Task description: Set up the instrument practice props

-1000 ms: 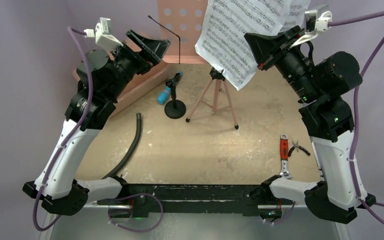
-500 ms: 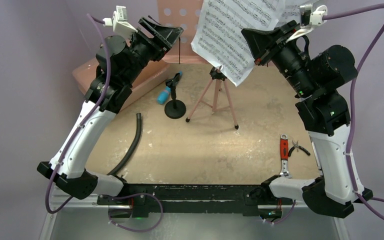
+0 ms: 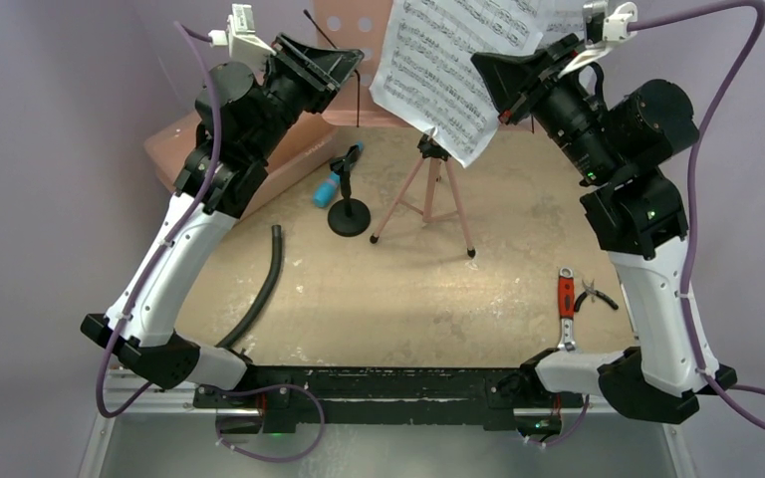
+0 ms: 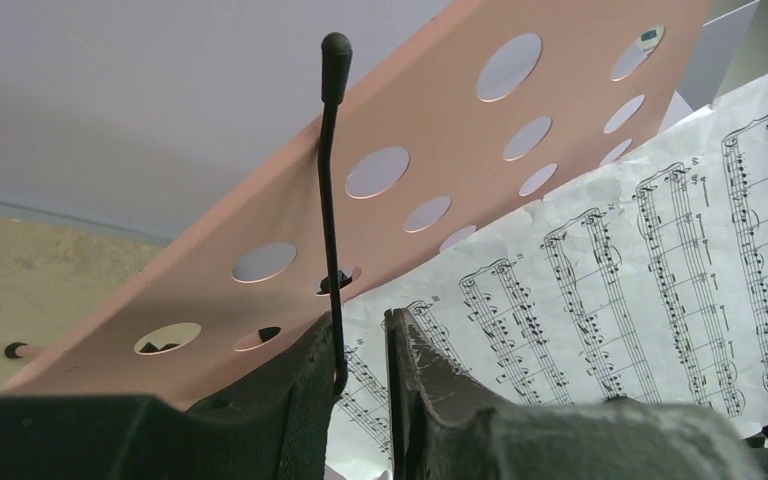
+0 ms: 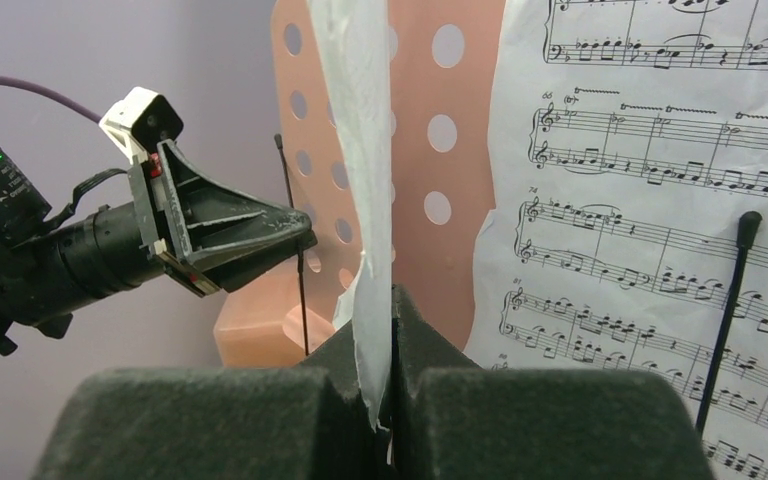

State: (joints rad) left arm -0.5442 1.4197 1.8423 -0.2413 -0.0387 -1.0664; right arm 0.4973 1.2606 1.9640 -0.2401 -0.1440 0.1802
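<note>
The pink perforated music stand (image 3: 357, 22) stands at the back on its tripod legs (image 3: 426, 194). My right gripper (image 3: 482, 70) is shut on the edge of a white sheet-music page (image 3: 436, 70), which shows edge-on between its jaws (image 5: 368, 200). A second page (image 5: 660, 200) lies on the stand under a thin black wire arm (image 5: 728, 310). My left gripper (image 4: 358, 320) is open only a little, with the stand's other wire arm (image 4: 328, 200) between its jaws and against the left finger. The cyan toy microphone (image 3: 335, 177) leans on the small black mic stand (image 3: 349, 215).
A large translucent pink case (image 3: 259, 164) lies at the back left under my left arm. A black hose (image 3: 264, 289) curves along the left side. A red-handled tool (image 3: 565, 297) and small pliers (image 3: 596, 294) lie at the right near my right arm.
My left arm has risen and reached in to the stand, and its jaws have narrowed around the wire arm. My right gripper has carried the page slightly left.
</note>
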